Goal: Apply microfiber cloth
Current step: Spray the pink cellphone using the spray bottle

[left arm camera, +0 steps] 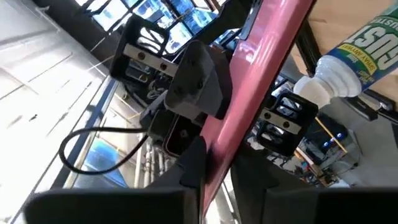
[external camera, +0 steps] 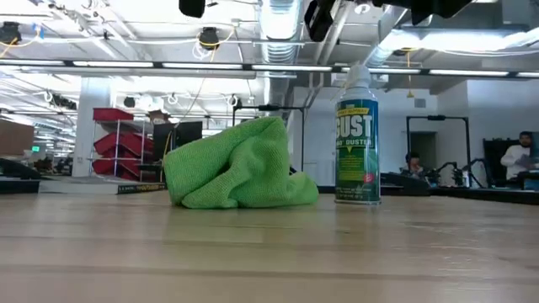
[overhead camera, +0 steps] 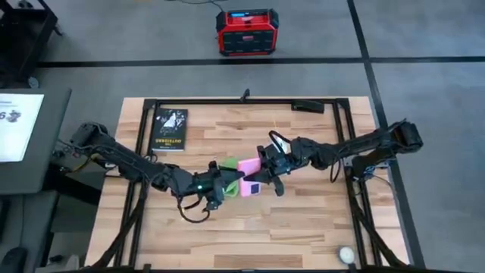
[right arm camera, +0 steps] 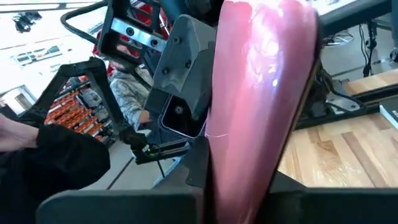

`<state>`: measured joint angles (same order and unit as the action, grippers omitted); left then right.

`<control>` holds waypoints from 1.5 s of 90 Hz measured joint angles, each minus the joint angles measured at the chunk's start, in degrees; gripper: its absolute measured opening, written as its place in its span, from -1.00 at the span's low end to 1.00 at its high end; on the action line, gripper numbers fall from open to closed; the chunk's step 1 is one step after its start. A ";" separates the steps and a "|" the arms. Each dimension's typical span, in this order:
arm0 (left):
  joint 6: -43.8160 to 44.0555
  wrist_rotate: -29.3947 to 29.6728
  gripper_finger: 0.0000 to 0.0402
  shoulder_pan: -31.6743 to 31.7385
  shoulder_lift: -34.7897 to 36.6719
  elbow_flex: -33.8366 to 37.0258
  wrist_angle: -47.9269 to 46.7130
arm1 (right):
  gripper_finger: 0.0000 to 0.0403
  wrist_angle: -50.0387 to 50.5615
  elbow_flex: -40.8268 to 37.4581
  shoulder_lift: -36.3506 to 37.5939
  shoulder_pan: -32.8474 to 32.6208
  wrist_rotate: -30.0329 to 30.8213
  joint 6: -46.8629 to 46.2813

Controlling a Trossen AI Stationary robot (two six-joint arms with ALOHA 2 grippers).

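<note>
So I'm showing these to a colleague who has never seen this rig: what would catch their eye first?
Probably the flat pink phone held above mid-table, both the left gripper and the right gripper shut on it. Next, the crumpled lime-green microfiber cloth lying on the wooden table beneath them, with a green-labelled duster spray can standing upright beside it.

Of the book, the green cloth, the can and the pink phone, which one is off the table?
The pink phone: the left tool and right tool hold it aloft; the others rest on the table.
</note>
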<state>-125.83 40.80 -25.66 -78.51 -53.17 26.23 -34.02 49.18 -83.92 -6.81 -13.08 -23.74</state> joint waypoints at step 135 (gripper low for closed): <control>101.49 -4.34 -0.82 -1.28 16.76 -0.13 -32.32 | -0.94 44.96 21.71 9.83 -5.49 41.02 22.66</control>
<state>-24.33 36.47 -26.94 -61.76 -53.30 -6.09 10.94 70.89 -74.09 -12.30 27.94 -1.08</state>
